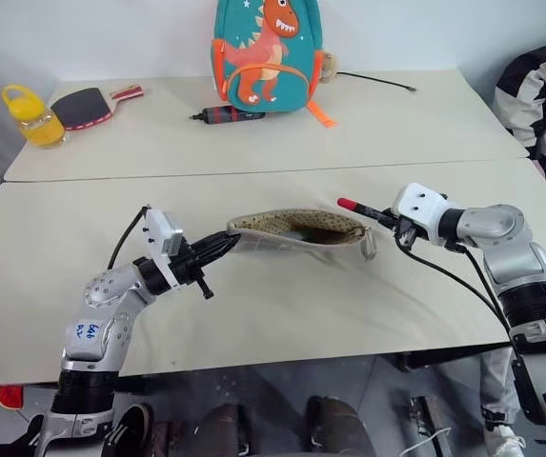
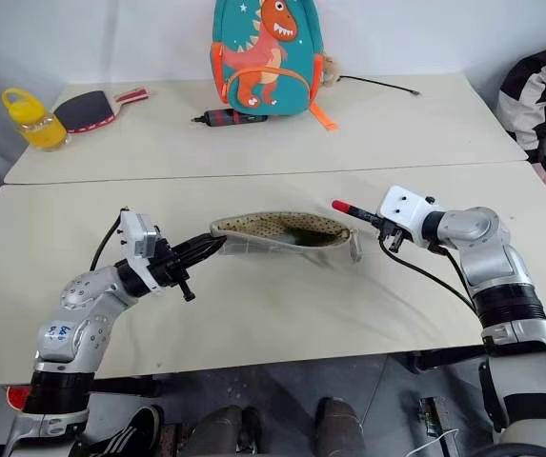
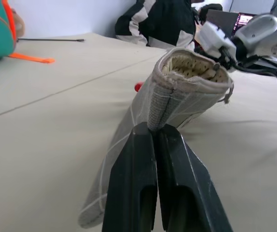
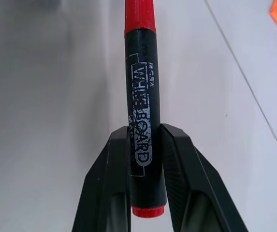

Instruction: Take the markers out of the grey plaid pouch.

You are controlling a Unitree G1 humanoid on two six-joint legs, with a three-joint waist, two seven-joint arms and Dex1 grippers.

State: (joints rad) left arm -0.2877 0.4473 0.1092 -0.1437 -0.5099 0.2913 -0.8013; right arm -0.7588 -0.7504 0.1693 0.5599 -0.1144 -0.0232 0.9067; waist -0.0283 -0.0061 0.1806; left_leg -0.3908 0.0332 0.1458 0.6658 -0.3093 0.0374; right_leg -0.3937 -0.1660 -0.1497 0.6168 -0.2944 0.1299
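Nearest you, your left end effector [image 1: 217,251] is pinched fully shut on the end seam of the grey plaid pouch [image 1: 296,231], holding that end raised so the pouch hangs mouth-up just above the tabletop [image 1: 273,314]. Keep that pinch firm and the mouth open; if the fabric sags, the opening will likely fold over whatever is left inside.

To the right of the pouch, your right end effector [image 1: 387,219] grips a marker [image 1: 360,209] with a black barrel and red cap, fingers [image 4: 116,179] partly apart and clamping the barrel near its tail. The marker is clear of the pouch. Carry it well aside and set it flat on the tabletop before you let go, so it does not roll back toward the pouch.

The head views show a dark green shape [image 2: 301,234] in the dotted lining, probably a second marker, so expect another reach. The left wrist view shows the seam squarely between the fingers, which the head views cannot confirm. The right wrist view alone shows how close to the tail the grip sits.

Farther back stand the teal dinosaur backpack [image 1: 267,52], a dark pen-like tool [image 1: 227,115], a paddle [image 1: 87,106] and a yellow bottle [image 1: 32,116].
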